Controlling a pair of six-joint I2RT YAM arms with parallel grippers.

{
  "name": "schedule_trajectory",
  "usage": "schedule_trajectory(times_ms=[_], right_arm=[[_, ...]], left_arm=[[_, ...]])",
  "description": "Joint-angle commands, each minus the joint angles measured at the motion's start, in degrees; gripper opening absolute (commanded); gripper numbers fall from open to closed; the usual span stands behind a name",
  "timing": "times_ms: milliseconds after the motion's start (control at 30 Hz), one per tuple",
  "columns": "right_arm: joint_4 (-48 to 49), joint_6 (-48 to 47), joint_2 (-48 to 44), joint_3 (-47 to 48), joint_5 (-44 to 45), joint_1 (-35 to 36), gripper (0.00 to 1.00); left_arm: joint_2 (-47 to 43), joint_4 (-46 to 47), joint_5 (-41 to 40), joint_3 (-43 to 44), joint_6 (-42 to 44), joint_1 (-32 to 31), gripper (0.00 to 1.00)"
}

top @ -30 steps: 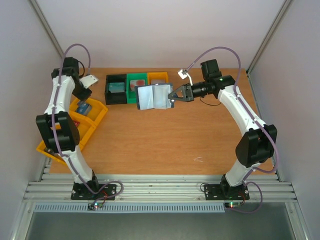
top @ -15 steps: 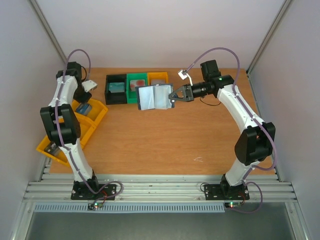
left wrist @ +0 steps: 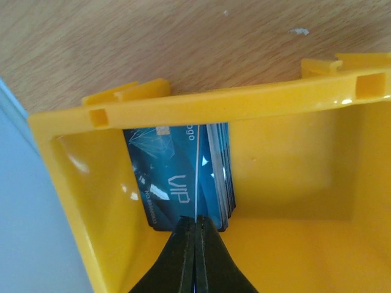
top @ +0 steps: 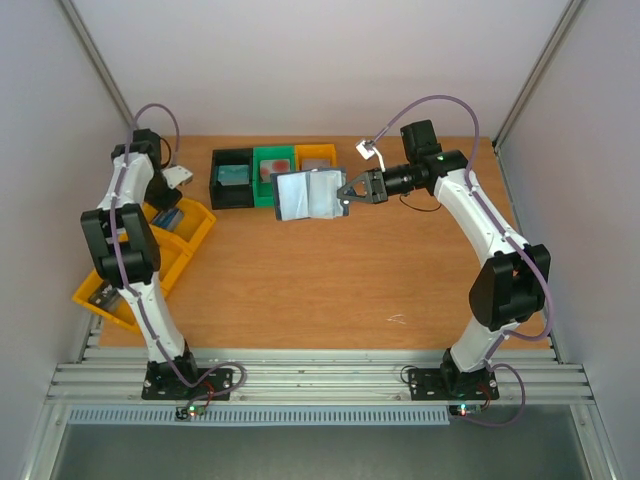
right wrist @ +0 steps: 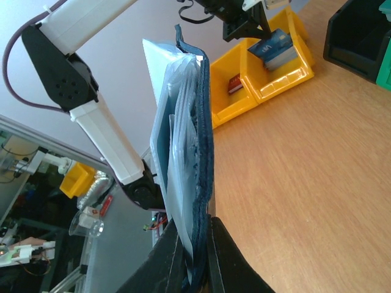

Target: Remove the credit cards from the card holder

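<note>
Right claw (top: pixel 343 197) pinches holder (top: pixel 305 194); seemingly aloft

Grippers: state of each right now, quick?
Left gripper: closed above the blue cards in the yellow bin; whether it holds a card cannot be told.
Right gripper: closed on the card holder.

The yellow bin (left wrist: pixel 244 101) runs off your left wrist picture at right and bottom. Its rim hides the top of the credit cards (left wrist: pixel 174 177) inside it, and the left gripper (left wrist: pixel 195 224) covers their lower edge. Well away from the bin, the card holder (right wrist: pixel 183 152) shows edge-on in your right wrist picture, so you cannot tell there what its pockets hold.
</note>
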Motion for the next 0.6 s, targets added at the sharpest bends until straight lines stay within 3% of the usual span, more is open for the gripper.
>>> schedule_trajectory(times_ms=[0, 400, 567], right_arm=[[0.50, 0.05, -0.13, 1.07, -2.34, -0.30, 0.01], [1.20, 0.99, -1.15, 0.48, -2.31, -0.29, 0.01], [1.21, 1.58, -1.26, 0.15, -2.35, -0.32, 0.01]], left_arm=[[2.13, -0.26, 0.85, 1.89, 0.89, 0.51, 0.00], [4.52, 1.79, -1.29, 2.78, 1.89, 1.08, 0.00], [5.18, 5.32, -3.80, 2.24, 2.98, 1.48, 0.13]])
